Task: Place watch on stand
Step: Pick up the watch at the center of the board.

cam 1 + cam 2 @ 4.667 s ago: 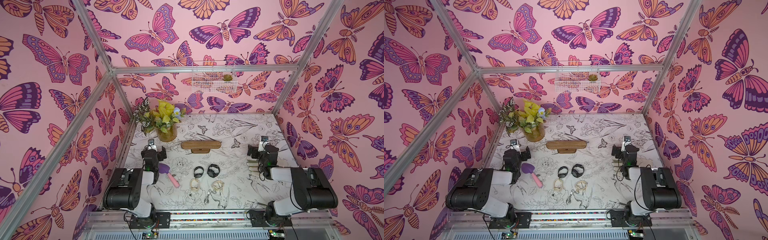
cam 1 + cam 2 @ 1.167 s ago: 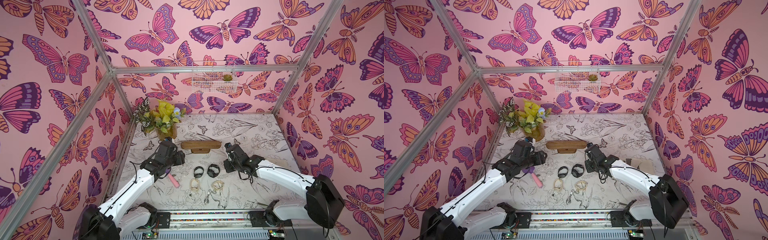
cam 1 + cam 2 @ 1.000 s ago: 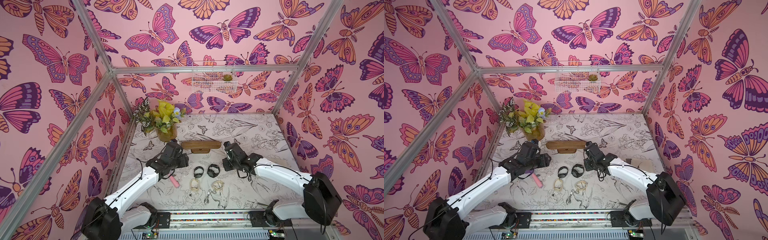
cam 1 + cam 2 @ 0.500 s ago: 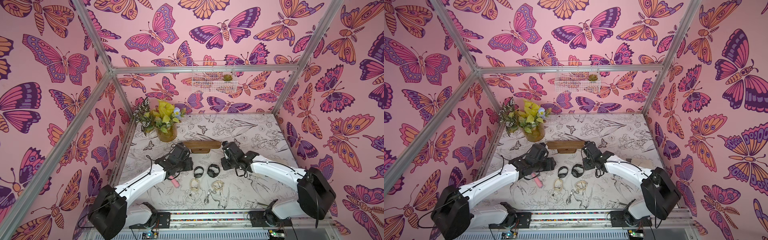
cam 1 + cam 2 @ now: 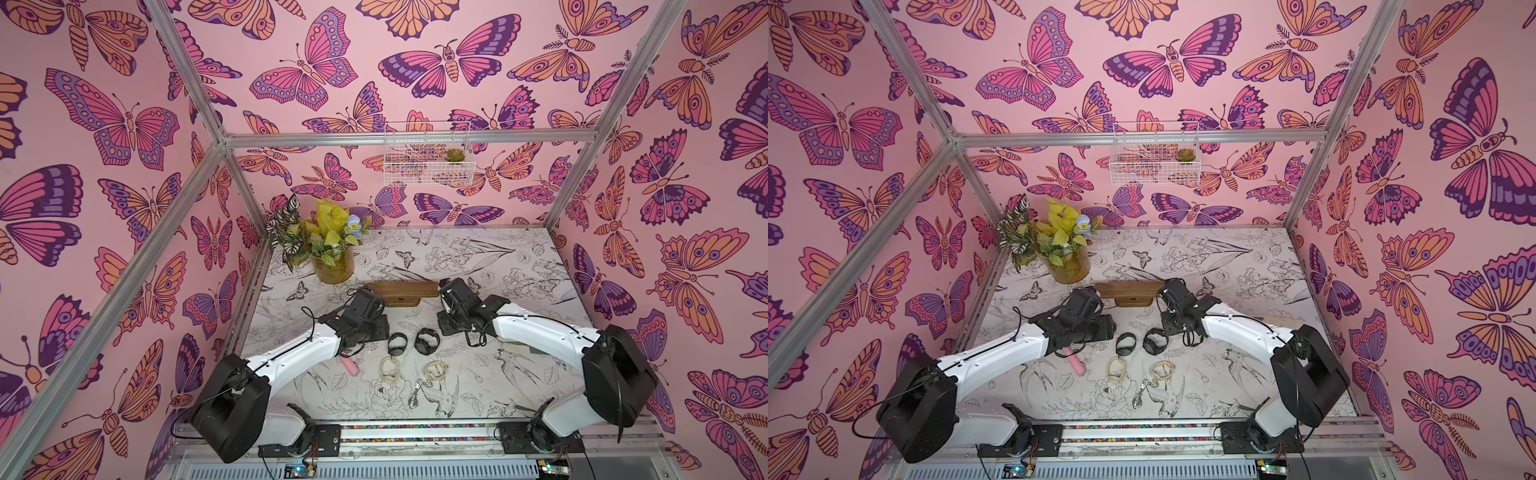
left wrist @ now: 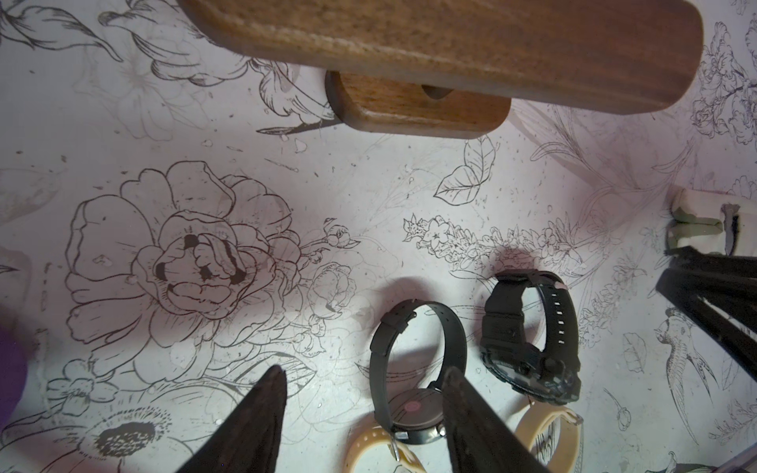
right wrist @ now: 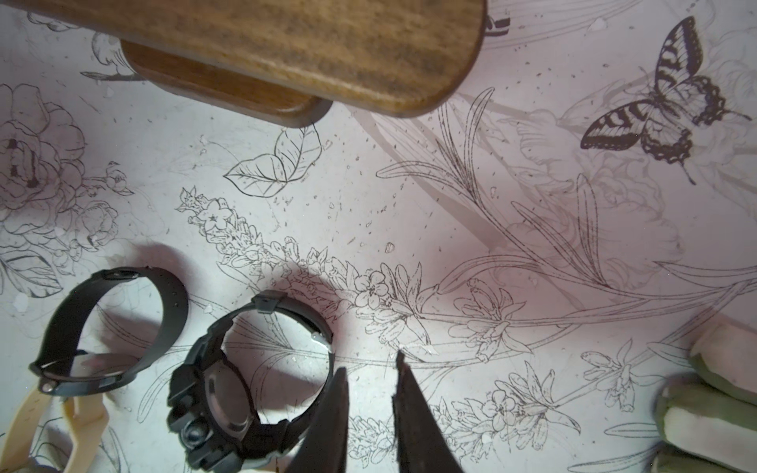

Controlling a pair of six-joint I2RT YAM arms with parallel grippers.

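Observation:
The stand (image 5: 401,289) (image 5: 1129,289), a long brown wooden bar on a small wooden base, sits mid-table and carries nothing. Two black watches lie just in front of it: a slim one (image 5: 397,344) (image 6: 413,360) and a chunky one (image 5: 427,343) (image 7: 245,389). My left gripper (image 6: 363,374) hangs open over the slim watch, whose band and face lie between and under its fingertips (image 6: 274,374). My right gripper (image 7: 370,364) has its jaws parted by a narrow gap with nothing between them. It hovers beside the chunky watch's band.
Two cream watches (image 5: 390,370) (image 5: 435,370) and a metal chain (image 5: 415,392) lie nearer the front. A pink-handled tool (image 5: 351,365) lies under the left arm. A flower vase (image 5: 334,266) stands at the back left. A pale folded object (image 7: 712,409) lies right of the right gripper.
Both arms have reached in from the sides toward the black watches in front of the stand. The right jaws have mostly closed. The watches have not moved.

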